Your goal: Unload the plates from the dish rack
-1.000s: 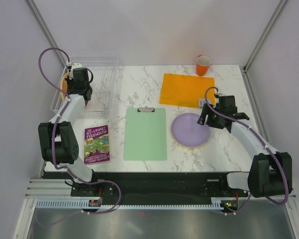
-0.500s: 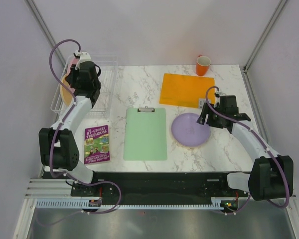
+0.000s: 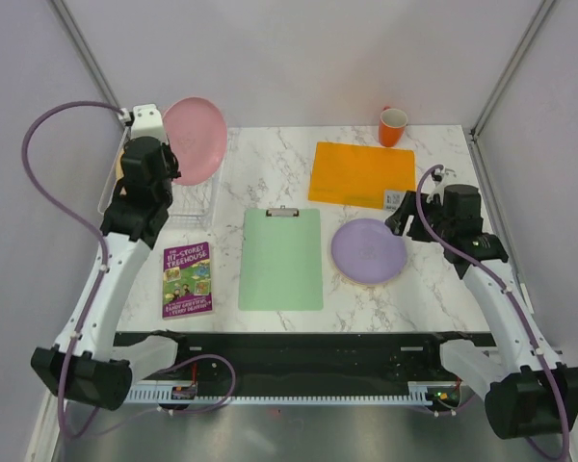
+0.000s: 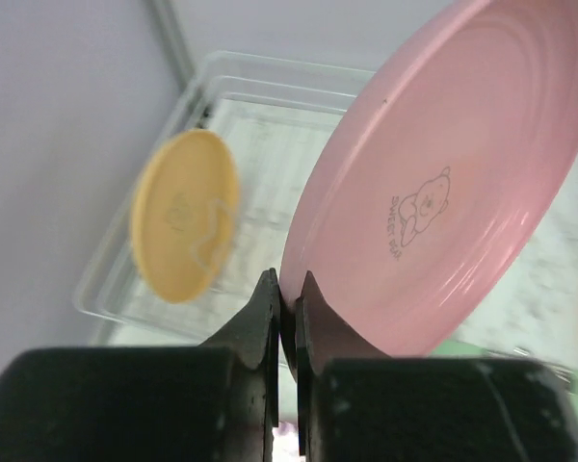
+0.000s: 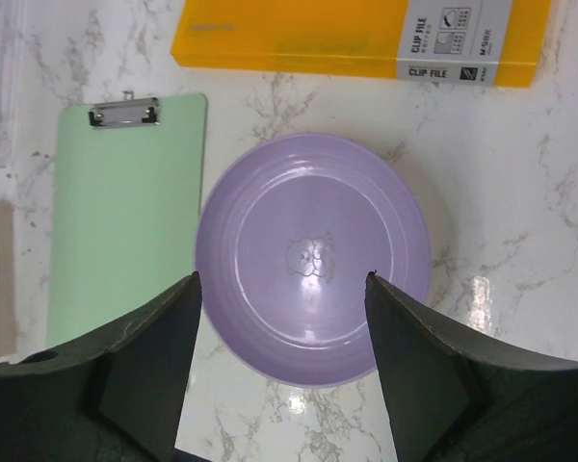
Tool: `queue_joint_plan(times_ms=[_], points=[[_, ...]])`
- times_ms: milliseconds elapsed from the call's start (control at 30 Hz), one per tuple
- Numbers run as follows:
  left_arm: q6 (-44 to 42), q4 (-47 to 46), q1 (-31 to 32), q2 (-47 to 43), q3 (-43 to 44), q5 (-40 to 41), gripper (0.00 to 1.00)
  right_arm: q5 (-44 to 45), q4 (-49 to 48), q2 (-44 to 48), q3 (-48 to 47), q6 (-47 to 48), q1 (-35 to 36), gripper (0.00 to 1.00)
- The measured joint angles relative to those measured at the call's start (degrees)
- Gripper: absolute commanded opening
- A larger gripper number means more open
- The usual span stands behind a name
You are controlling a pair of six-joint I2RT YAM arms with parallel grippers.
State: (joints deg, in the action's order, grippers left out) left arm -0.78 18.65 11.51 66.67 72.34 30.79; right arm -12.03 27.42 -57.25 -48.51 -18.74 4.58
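My left gripper (image 4: 289,289) is shut on the lower rim of the pink plate (image 4: 443,192), which it holds on edge in the air above the dish rack (image 4: 222,87). From above, the pink plate (image 3: 195,138) shows over the rack's (image 3: 200,197) far right part, with the left gripper (image 3: 171,169) just below it. A yellow-orange plate (image 4: 185,217) stands upright in the rack; in the top view this yellow-orange plate (image 3: 122,166) is mostly hidden by the arm. The lilac plate (image 5: 313,255) lies flat on the table. My right gripper (image 5: 282,277) hovers open above it, holding nothing.
A green clipboard (image 3: 281,258) lies mid-table, left of the lilac plate (image 3: 368,250). An orange clip file (image 3: 361,173) sits behind the plate, an orange mug (image 3: 393,125) at the back edge. A purple book (image 3: 188,279) lies in front of the rack.
My left arm has lifted the pink plate up out of the rack and swung it to the right. The right gripper has drawn back slightly from the lilac plate, still open.
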Motion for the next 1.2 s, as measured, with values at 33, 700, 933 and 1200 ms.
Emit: queue_joint_plan(times_ms=[33, 700, 933, 1200], points=[[2.2, 1.0, 0.1, -1.8, -0.4, -3.0, 0.02, -1.1, -0.2, 0.5, -0.3, -0.6, 0.0, 0.76], [31.0, 5.0, 13.1, -7.3, -14.6, -35.7, 0.02, -11.2, -13.1, 1.8, -0.3, -14.0, 12.3, 0.75], [32.9, 4.7, 16.7, -7.3, -14.6, -35.1, 0.02, -7.1, -14.1, -1.6, -0.4, -14.7, 19.9, 0.75], [34.1, 4.3, 18.3, -6.0, -15.1, -32.2, 0.02, -2.0, -14.1, -1.9, -0.5, -14.8, 22.2, 0.75]])
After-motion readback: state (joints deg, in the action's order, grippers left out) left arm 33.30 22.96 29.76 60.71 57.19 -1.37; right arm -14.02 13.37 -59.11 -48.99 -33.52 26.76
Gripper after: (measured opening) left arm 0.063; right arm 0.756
